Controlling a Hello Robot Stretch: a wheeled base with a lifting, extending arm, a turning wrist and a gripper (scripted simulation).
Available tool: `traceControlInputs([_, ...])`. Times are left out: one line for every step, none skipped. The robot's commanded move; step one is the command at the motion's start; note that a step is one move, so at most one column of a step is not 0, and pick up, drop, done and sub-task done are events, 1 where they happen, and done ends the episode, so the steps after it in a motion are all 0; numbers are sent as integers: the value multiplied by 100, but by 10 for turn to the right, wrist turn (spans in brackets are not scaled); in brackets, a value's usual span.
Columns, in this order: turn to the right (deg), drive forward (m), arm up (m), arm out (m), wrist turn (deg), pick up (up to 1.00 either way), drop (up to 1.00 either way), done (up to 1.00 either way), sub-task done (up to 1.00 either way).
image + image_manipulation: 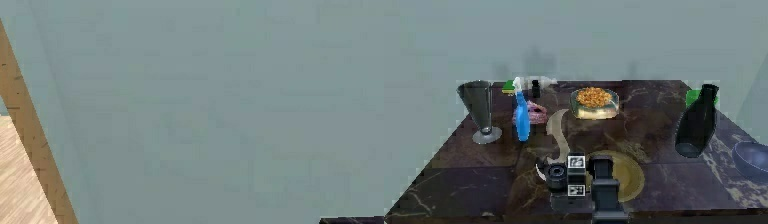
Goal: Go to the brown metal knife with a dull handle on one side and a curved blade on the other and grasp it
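Note:
A tan-brown curved strip [556,128], shaped like a bent blade, lies on the dark marble tabletop [454,165] near its middle. A second, rounder tan patch [631,175] lies just right of the arm. The dark arm [605,195] rises from the bottom edge, with two white marked squares [575,160] at its far end. My gripper [549,177] sits left of them, low over the tabletop, just below the strip's near end. I cannot tell whether it holds anything or touches the strip.
On the table stand a grey metal goblet [480,108], a blue spray bottle [521,117], a glass bowl of orange food [595,101], a dark bottle [697,122] and a bluish bowl [752,157]. The forward view faces a grey-blue wall [220,110] with a brown baseboard [30,120].

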Motion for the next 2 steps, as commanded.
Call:
traceControlInputs([0,0,10,0,0,0,0,0,0])
traceControlInputs([0,0,0,0,0,0,0,100,0])
